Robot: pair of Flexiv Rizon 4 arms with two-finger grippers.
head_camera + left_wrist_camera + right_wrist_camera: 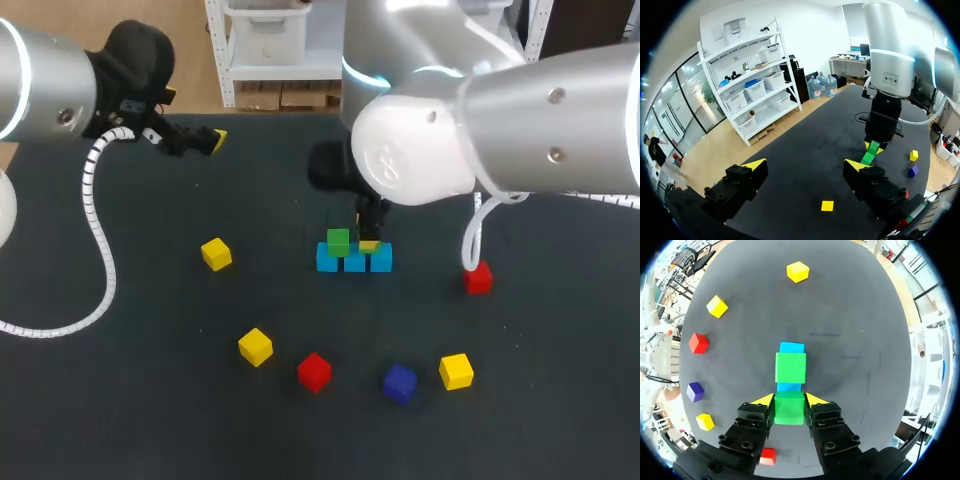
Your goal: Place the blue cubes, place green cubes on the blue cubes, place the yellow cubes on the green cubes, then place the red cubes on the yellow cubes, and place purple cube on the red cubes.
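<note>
Gripping a green cube between its fingers, the right gripper hangs directly over the blue row, beside a second green cube seated on that row. Yellow cubes, red cubes and a purple cube lie loose around the row, apart from it. The left gripper hangs open, well away from the row.

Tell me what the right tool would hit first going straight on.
Shut on a green cube, the right tool points down at the blue cubes; the row's end cube likely comes first, though depth is unclear.
</note>
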